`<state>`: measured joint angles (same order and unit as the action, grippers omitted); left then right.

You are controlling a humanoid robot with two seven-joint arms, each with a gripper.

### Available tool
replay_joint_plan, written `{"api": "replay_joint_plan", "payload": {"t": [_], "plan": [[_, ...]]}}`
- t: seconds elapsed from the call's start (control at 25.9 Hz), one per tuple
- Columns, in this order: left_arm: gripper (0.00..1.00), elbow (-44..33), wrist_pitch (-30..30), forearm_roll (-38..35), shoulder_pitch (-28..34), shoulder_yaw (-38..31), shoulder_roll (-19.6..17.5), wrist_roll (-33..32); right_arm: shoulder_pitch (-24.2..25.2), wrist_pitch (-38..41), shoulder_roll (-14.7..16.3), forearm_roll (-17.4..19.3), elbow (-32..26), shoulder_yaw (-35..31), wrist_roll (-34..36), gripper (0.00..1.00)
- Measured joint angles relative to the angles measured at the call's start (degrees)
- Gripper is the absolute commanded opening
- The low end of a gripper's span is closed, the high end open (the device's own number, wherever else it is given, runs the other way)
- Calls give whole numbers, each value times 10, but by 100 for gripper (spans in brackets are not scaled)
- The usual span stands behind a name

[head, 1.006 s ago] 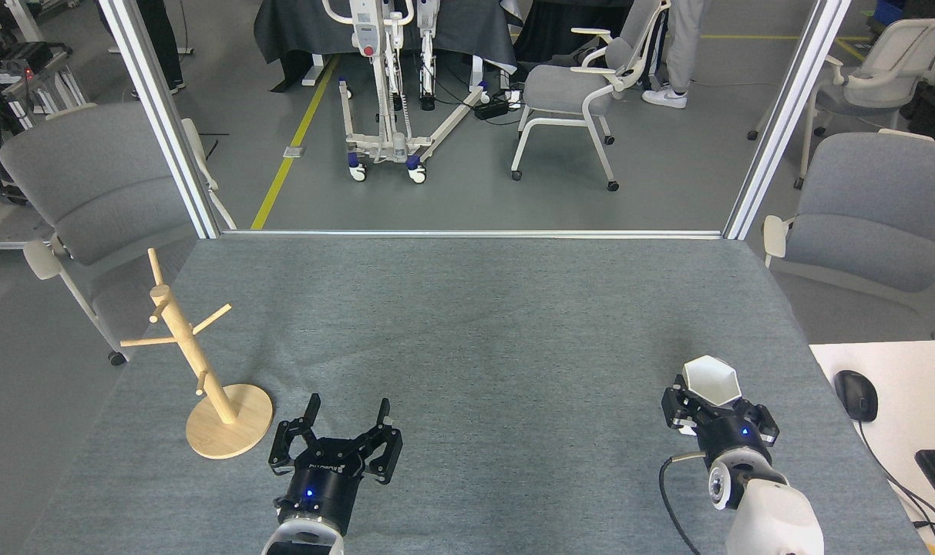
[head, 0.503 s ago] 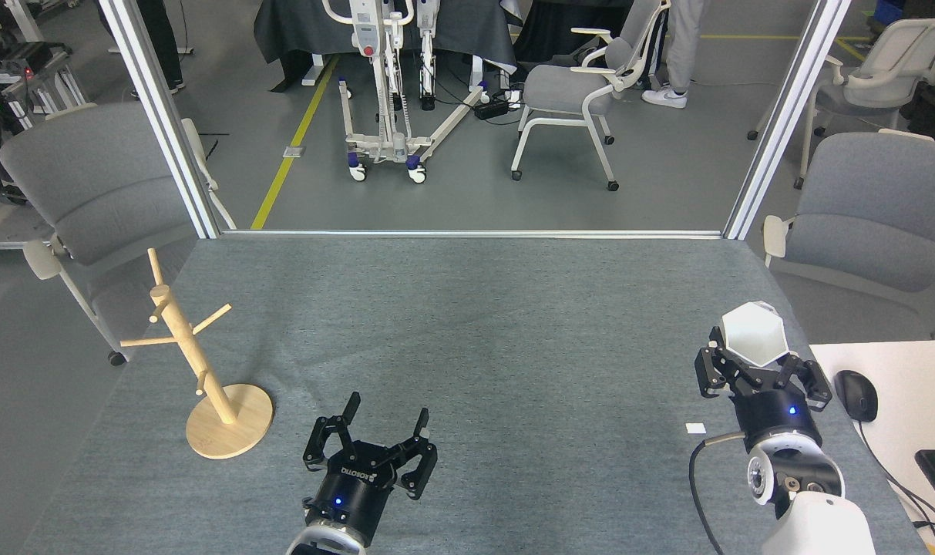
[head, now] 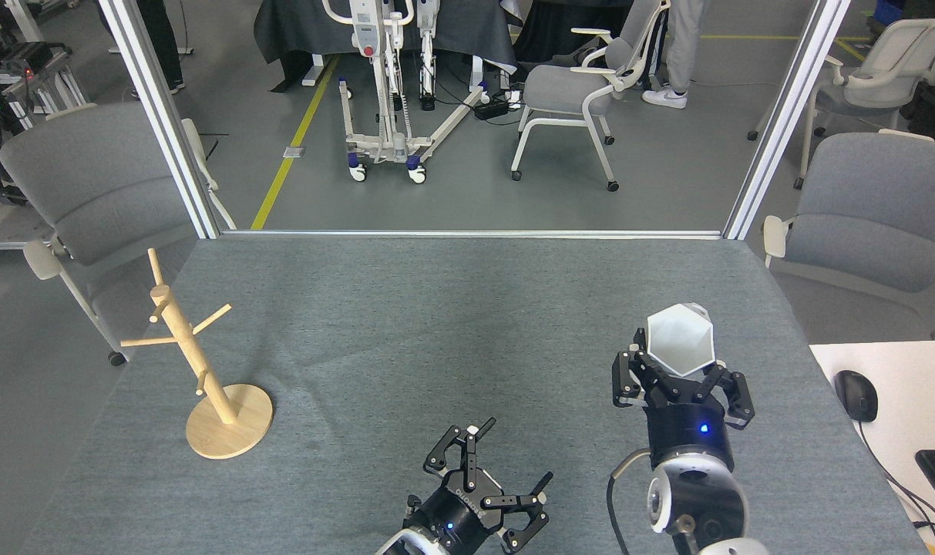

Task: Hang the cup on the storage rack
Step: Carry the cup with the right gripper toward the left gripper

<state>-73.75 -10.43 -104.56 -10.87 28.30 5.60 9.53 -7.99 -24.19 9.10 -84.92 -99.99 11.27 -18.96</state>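
One cup [head: 680,339] and one storage rack [head: 197,362] are in view. The cup sits clamped in the right gripper [head: 679,370], its fingers [head: 627,370] closed around its lower body, raised over the right side of the grey tabletop [head: 452,308]; its hexagonal mouth looks empty. The rack stands far left with bare pegs. The left gripper [head: 506,486] holds nothing, fingers spread apart. The cup's handle is hidden.

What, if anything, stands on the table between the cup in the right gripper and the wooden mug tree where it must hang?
Nothing rests on the grey table between them. The white faceted cup sits in the right gripper; the mug tree stands far left. Only the open left gripper, low near the front edge, lies roughly between them.
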Motion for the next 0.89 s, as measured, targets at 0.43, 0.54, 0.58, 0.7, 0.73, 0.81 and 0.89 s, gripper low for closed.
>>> {"api": "replay_joint_plan", "payload": {"t": [0.43, 0.54, 0.58, 0.7, 0.73, 0.81, 0.89], "plan": [[99, 90, -38, 15, -103, 2, 14, -9, -6, -186, -36, -102, 19, 157, -90, 31], [99, 90, -69, 29, -106, -1, 15, -10, -6, -192, -38, -106, 25, 166, -95, 32], [99, 90, -81, 33, -106, -1, 15, -10, -7, -192, -38, -106, 27, 167, -96, 32], [99, 90, -106, 38, -107, -1, 18, -10, -8, -192, -38, -106, 31, 169, -96, 32], [99, 91, -113, 39, -107, -1, 19, -10, -9, -192, -38, -106, 33, 169, -96, 32], [99, 92, -120, 39, -108, 0, 21, -11, -9, -190, -39, -106, 36, 170, -96, 32], [99, 94, -123, 40, -110, 1, 22, -18, -8, -190, -43, -106, 37, 171, -96, 32]]}}
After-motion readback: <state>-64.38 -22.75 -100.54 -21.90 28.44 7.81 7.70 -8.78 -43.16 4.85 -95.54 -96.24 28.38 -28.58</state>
